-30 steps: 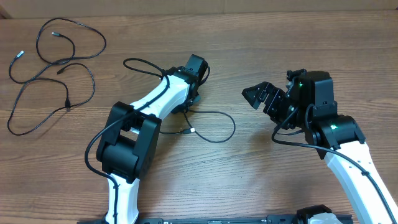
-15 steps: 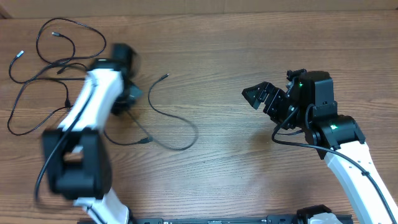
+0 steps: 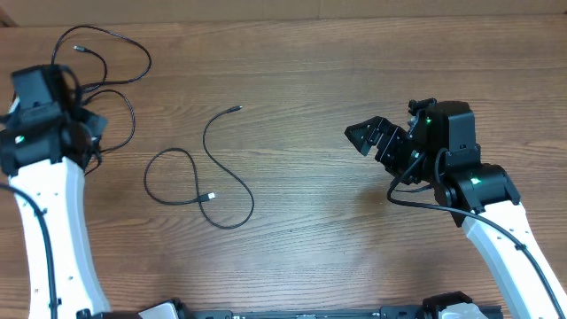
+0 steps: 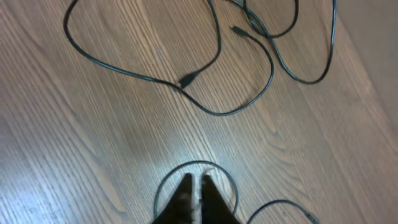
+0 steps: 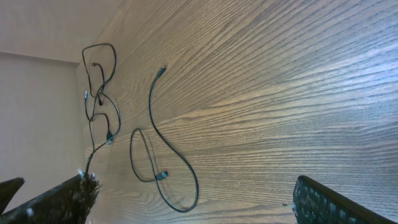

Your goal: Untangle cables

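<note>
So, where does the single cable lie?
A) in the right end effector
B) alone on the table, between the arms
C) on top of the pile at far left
B: the cable lies loose on the wood mid-table, clear of the pile, and nothing grips it.

Both arms wear smooth white shells on the long links and blocky black housings at the joints. The left arm (image 3: pixel 46 217) shows a small green light (image 3: pixel 19 139) on its black wrist. The right arm (image 3: pixel 498 237) has two such lights, and a black wire (image 3: pixel 412 203) trails along it. The right gripper (image 3: pixel 363 133) is black and angular, its fingers (image 5: pixel 56 198) rough and pebbled. The left gripper (image 4: pixel 195 183) has slim dark tips.
</note>
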`<state>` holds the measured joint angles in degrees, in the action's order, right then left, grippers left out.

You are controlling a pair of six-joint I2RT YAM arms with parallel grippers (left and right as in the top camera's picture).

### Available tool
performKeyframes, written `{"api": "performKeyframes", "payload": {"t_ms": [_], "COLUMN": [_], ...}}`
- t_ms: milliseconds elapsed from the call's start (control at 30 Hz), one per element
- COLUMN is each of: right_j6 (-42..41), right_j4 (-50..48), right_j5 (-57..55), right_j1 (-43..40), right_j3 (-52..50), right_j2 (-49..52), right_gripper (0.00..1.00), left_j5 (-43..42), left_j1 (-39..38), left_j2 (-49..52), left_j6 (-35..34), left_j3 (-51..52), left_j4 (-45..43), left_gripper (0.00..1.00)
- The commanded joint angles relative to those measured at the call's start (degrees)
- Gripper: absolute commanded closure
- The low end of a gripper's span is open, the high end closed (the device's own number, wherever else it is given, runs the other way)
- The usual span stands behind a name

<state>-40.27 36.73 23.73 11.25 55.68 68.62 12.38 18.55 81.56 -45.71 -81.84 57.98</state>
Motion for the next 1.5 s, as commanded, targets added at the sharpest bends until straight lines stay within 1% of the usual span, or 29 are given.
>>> {"api": "performKeyframes", "payload": {"t_ms": [0, 67, 100, 133, 167, 200, 233, 267, 467, 700, 800, 867, 967, 1033, 1167, 1300, 1467], "right_j6": [0.3, 0.3, 0.3, 0.3, 0.3, 0.3, 0.3, 0.3, 0.3, 0.3, 0.3, 0.3, 0.3, 0.3, 0.3, 0.3, 0.3], "right_j4": [-0.2, -0.2, -0.2, -0.2, -0.2, -0.2, -0.2, -0.2, -0.2, -0.2, -0.2, -0.2, -0.2, -0.2, -0.2, -0.2, -0.2], "right_j5": [-0.3, -0.3, -0.3, -0.3, -0.4, -0.3, -0.3, -0.3, -0.3, -0.3, -0.3, -0.3, -0.3, -0.3, -0.3, -0.3, -0.3], "right_j1": [-0.1, -0.1, -0.1, -0.1, -0.1, -0.1, -0.1, -0.1, -0.1, -0.1, -0.1, -0.1, -0.1, -0.1, -0.1, -0.1, -0.1], "right_j3": [0.2, 0.2, 0.2, 0.2, 0.2, 0.2, 0.2, 0.2, 0.2, 0.2, 0.2, 0.2, 0.2, 0.2, 0.2, 0.2, 0.2], "right_j2": [-0.7, -0.7, -0.7, -0.7, -0.7, -0.7, -0.7, -0.7, -0.7, -0.7, -0.7, -0.7, -0.7, -0.7, -0.7, -0.7, -0.7], "right_gripper": [0.0, 0.0, 0.0, 0.0, 0.0, 0.0, 0.0, 0.0, 0.0, 0.0, 0.0, 0.0, 0.0, 0.0, 0.0, 0.0, 0.0], "left_j5": [-7.1, -11.5, -13.9, -14.4, -15.0, -15.0, -15.0, -15.0, -14.9, -15.1, -15.6, -22.7, -27.5, -27.6, -25.8, -21.2, -21.3], "left_j1": [-0.7, -1.8, -3.0, -3.7, -4.8, -6.6, -7.5, -8.5, -11.5, -12.6, -12.6, -12.6, -12.7, -13.1, -14.8, -15.6, -15.2], "left_j2": [0.3, 1.6, 3.0, 4.0, 5.4, 7.9, 9.2, 10.9, 17.6, 17.8, 17.8, 17.8, 17.8, 17.8, 18.2, 18.5, 18.5], "left_j6": [5.3, 7.8, 9.1, 9.9, 10.9, 12.4, 12.9, 13.6, 15.8, 17.2, 17.7, 21.5, 21.3, 20.7, 20.0, 20.0, 23.8], "left_j3": [0.0, 0.2, 0.4, 0.5, 0.5, 0.5, 0.5, 0.5, 0.5, 2.5, 7.2, 12.8, 16.3, 18.1, 21.9, 24.1, 24.5], "left_j4": [1.4, 2.8, 4.0, 4.6, 5.6, 7.3, 8.3, 9.4, 11.6, 8.7, 2.4, -6.2, -11.8, -14.3, -19.0, -22.0, -22.5], "left_gripper": [0.82, 0.76, 0.7, 0.63, 0.49, 0.09, 0.02, 0.0, 0.0, 0.0, 0.01, 0.04, 0.04, 0.09, 0.12, 0.14, 0.14]}}
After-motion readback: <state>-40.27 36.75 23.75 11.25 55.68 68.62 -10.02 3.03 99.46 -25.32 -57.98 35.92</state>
